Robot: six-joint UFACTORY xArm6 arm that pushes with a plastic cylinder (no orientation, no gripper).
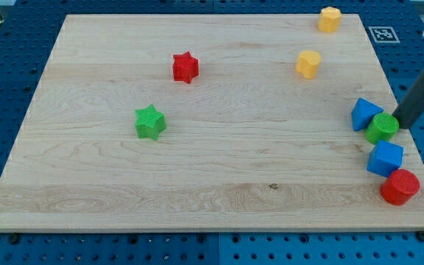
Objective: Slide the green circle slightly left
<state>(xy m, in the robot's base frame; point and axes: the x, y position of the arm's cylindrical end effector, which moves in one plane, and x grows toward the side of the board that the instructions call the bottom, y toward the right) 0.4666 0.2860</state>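
Wooden board [219, 177] carrying eight blocks: red star [185, 67], green star [150, 122], two yellow blocks [308, 64] [330, 19], blue triangle [364, 113], green circle [382, 128], blue cube [385, 158], red cylinder [400, 187] along view's right edge.

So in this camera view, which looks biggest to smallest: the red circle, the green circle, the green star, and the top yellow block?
1. Red circle, though it sits nearest the view's bottom, which may inflate it.
2. Green star and green circle: too alike to rank.
3. Top yellow block, farthest away, so possibly just shrunk by distance.
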